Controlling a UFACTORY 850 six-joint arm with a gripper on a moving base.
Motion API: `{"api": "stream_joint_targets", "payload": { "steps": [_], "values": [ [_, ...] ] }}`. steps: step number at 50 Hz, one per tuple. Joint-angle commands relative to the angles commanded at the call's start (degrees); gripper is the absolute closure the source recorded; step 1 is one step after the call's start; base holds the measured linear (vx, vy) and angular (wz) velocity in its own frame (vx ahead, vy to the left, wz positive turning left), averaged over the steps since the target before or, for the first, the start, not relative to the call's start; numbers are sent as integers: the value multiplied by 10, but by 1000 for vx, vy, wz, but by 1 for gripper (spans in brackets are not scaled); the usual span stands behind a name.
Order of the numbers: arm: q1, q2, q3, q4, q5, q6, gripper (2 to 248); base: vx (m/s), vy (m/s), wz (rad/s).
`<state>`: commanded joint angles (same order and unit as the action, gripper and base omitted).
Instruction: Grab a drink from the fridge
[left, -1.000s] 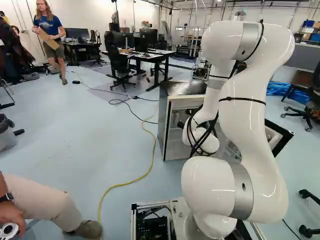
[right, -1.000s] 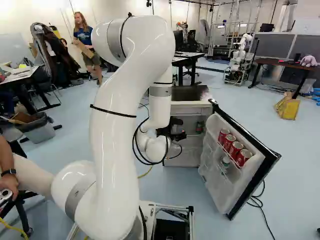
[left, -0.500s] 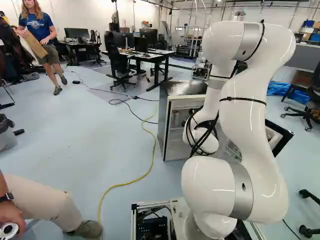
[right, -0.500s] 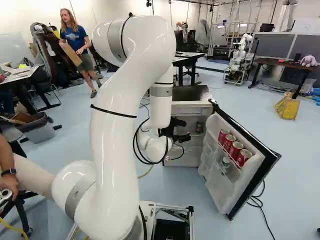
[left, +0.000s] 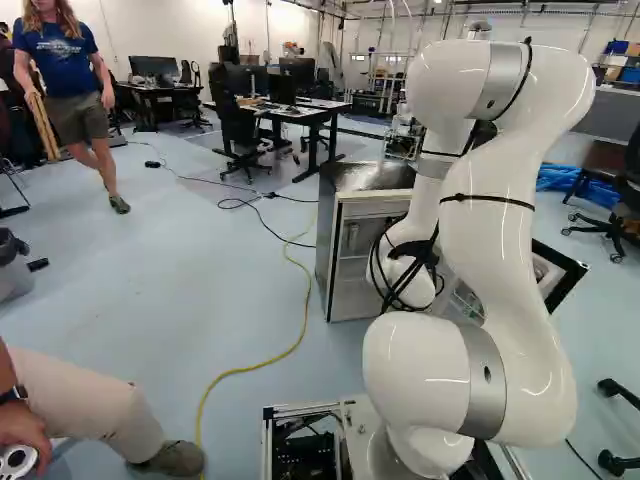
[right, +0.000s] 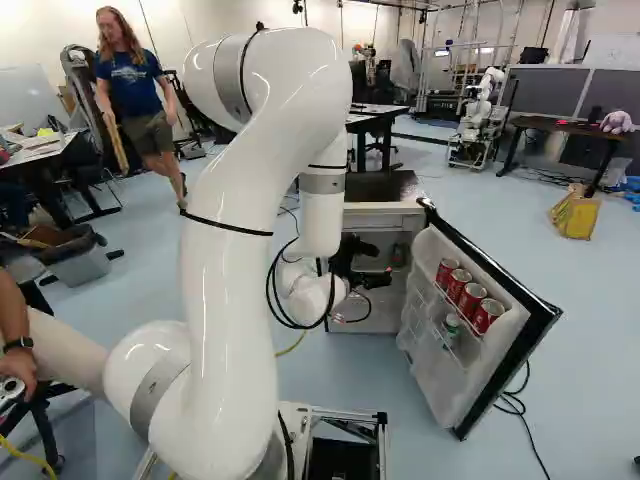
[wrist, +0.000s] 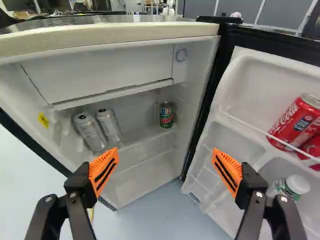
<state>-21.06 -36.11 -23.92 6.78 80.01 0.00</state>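
Shifted a little nearer the open door since the earlier frames, my gripper (right: 380, 264) now stands just outside the fridge mouth; the fridge (wrist: 115, 41) stays where it was. Counting twelve o'clock as straight ahead of the gripper, the fridge fills eleven to one: boxy, with a glossy dark top, a cream front rim and a smooth white liner. At two o'clock its door (wrist: 255, 72) hangs open, black-edged outside, moulded white plastic inside with rounded pockets. Under the top sits a flat-fronted compartment (wrist: 100, 75). In the wrist view my gripper (wrist: 165, 172) has its black fingers spread wide, their orange pads (wrist: 104, 170) ribbed and wedge-shaped.

The drinks are apart from me. Four glossy red cans (right: 471, 297) stand in a row in the door rack at two o'clock, pale flowing script on their curved sides. Two silvery cans (wrist: 90, 132) stand side by side inside at eleven, and a dark green can (wrist: 166, 115) with red markings stands at twelve. Below the red cans is a white-capped bottle (wrist: 296, 185) with a green label. Smallest, a yellow sticker (wrist: 43, 120) marks the inner wall at ten.
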Motion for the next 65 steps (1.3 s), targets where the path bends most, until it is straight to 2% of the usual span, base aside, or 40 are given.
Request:
{"api": "stream_joint_targets", "payload": {
  "steps": [39, 65],
  "values": [
    [-1, 78, 34, 130, -1, 0, 3, 0, 0, 0],
    [0, 128, 46, 211, -34, 0, 3, 0, 0, 0]
  ]
}}
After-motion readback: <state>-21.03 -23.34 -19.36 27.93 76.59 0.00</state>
